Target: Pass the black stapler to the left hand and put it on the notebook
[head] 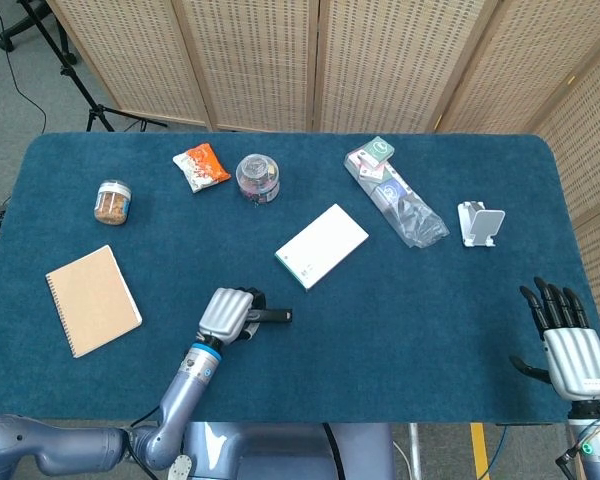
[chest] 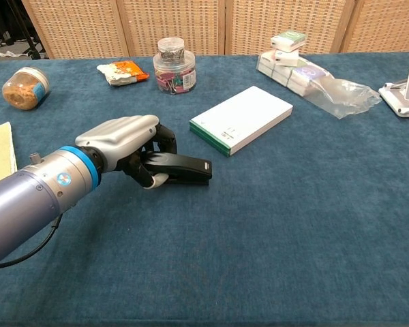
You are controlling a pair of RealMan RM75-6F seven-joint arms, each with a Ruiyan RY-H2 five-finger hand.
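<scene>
Under the left hand (chest: 126, 146), the black stapler (chest: 184, 167) shows half.

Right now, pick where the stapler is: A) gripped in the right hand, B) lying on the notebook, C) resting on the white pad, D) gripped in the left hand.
D: the left hand has its fingers closed around the stapler, which sticks out toward the white pad; the right hand is spread and holds nothing, and the notebook is bare.
</scene>
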